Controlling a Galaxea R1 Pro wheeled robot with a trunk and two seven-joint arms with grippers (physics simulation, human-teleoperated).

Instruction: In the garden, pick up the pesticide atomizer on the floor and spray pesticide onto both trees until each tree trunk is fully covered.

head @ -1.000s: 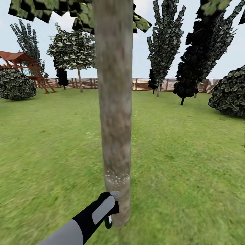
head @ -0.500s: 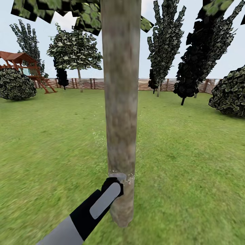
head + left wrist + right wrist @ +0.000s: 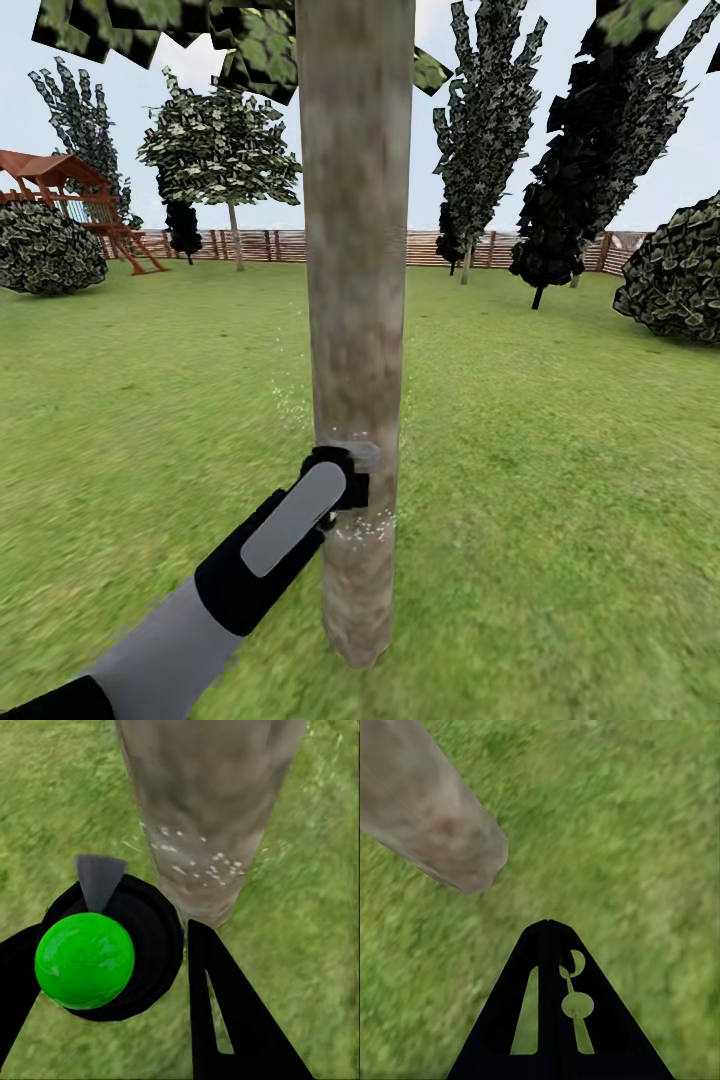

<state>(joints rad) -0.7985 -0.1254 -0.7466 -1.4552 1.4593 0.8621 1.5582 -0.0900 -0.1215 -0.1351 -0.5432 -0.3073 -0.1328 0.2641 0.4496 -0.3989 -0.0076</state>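
Pesticide atomizer (image 3: 105, 952), likely light, rigid and best held around its black body, sits pinched in the left gripper (image 3: 335, 480) against the near tree trunk (image 3: 355, 300), white pesticide (image 3: 195, 862) speckling the bark; right gripper (image 3: 551, 937) pressed together, empty.

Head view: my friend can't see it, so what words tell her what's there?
A thick grey-brown tree trunk stands on green grass. The robot's left gripper holds a black pesticide atomizer against it, with white specks just below. A wooden fence lies behind.

Mottled grey-brown tree trunk (image 3: 355, 300) flecked with white pesticide (image 3: 362, 525); black atomizer (image 3: 112, 945) with bright green ball.
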